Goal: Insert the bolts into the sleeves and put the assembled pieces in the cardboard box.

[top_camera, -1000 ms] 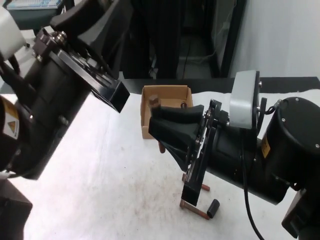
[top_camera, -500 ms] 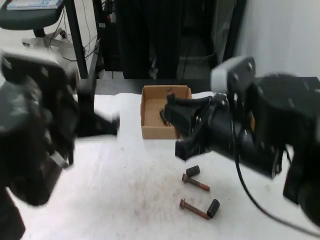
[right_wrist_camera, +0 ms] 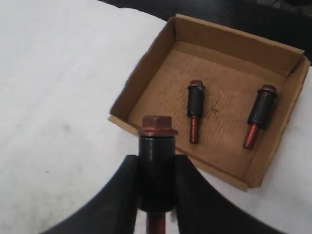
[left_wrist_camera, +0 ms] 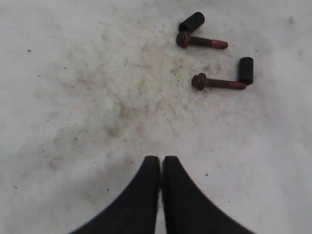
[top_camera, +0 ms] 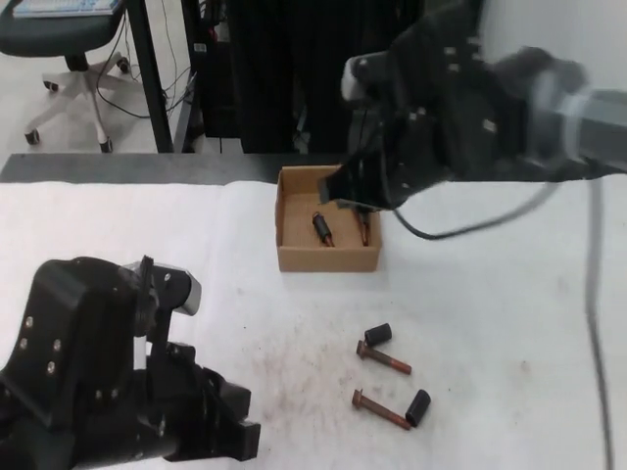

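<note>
Near edge, left: left end effector [left_wrist_camera: 160,163], fingers pressed together, nothing between them, over bare tabletop [top_camera: 490,323].
Right of middle: two loose bolts [top_camera: 385,358], a loose sleeve [top_camera: 378,334] touching or just beside each.
Toward far edge: cardboard box [top_camera: 328,259], two assembled pieces [right_wrist_camera: 195,103] lying inside, apart.
Above box: right end effector [right_wrist_camera: 156,168] clamped on the sleeve of a third assembled piece [right_wrist_camera: 156,146], bolt head past the fingertips.

The counter [left_wrist_camera: 73,73] has a white covering, matt and faintly rough, flecked with brownish grime. The bolts [left_wrist_camera: 218,83] are coppery metal with a dull sheen and ridged threads. The sleeves [left_wrist_camera: 245,70] are black, smooth and matt. The cardboard box [right_wrist_camera: 229,46] is plain brown corrugated board, ribbed inside. The left end effector [left_wrist_camera: 161,163] and right end effector [right_wrist_camera: 157,168] are smooth satin black, as is the sleeve of the assembled piece [right_wrist_camera: 156,146].
</note>
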Controlling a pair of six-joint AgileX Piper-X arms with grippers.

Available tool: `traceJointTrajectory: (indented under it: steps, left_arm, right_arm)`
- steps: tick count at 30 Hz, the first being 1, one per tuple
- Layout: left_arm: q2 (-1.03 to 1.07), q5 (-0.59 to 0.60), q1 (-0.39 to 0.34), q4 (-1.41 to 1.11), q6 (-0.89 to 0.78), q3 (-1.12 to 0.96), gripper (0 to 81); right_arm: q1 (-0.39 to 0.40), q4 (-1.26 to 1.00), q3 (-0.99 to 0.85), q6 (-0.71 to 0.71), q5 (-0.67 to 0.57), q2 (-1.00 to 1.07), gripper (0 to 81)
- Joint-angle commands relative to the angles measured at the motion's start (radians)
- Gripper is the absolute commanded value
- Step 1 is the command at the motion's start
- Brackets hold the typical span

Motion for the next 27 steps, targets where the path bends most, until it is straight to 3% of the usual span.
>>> traceJointTrajectory:
  steps: [1, 10, 19, 27]
  left_arm:
    - [-0.001, 0.030, 0.003, -0.004, -0.013, -0.006, 3.8]
    - [-0.003, 0.030, 0.003, -0.004, -0.015, -0.006, 3.8]
    - [-0.003, 0.028, 0.003, -0.005, -0.015, -0.006, 3.8]
    - [-0.003, 0.028, 0.003, -0.005, -0.015, -0.006, 3.8]
  right_arm:
    - [-0.008, 0.087, -0.145, -0.009, -0.002, 0.105, 0.9]
    - [-0.036, 0.126, -0.472, -0.009, -0.002, 0.343, 0.9]
    - [-0.073, 0.106, -0.512, -0.061, -0.009, 0.385, 0.6]
    - [-0.076, 0.116, -0.512, -0.061, -0.050, 0.385, 30.5]
